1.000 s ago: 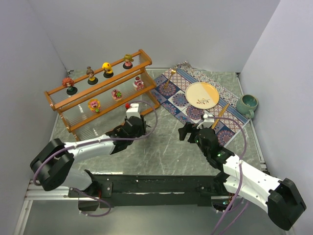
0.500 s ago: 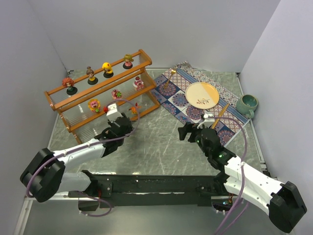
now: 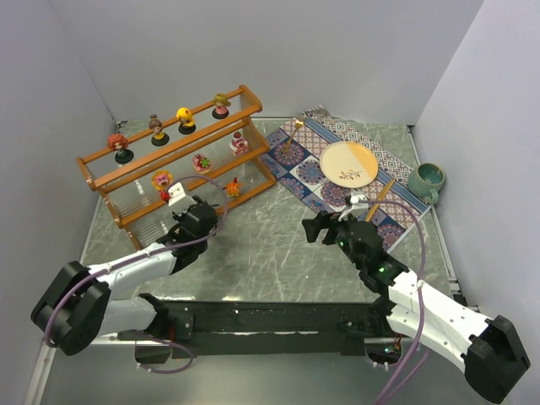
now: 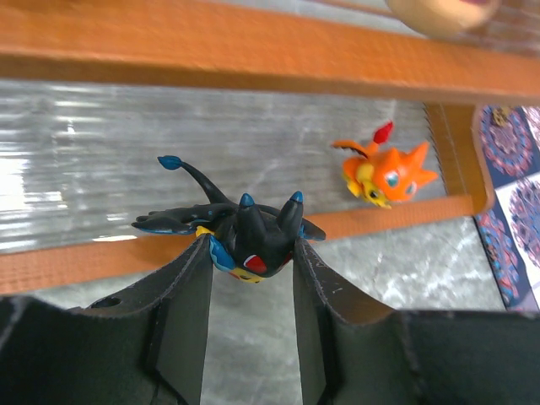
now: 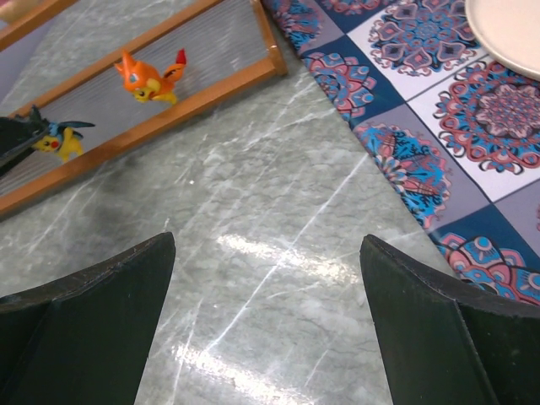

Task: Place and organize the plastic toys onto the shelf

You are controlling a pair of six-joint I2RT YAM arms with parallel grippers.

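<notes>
Black spiky toy (image 4: 253,226) is pinched between the 2 fingers of my left gripper (image 4: 251,251), at the lowest rail of the shelf (image 4: 211,46); it may be touching the rail, I can't tell. Orange toy (image 4: 384,173) lies beyond the fingertips, to their right, on the bottom tier. Right gripper (image 5: 266,245) gapes wide, holding nothing.

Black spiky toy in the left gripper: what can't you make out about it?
- Left wrist view: the black spiky plastic toy has its underside covered by the left gripper, so contact with the orange-brown wooden shelf is unclear.
- Top external view: the gripper covers nearly all of it.
- Right wrist view: small, at the left edge, partly behind the gripper.
</notes>
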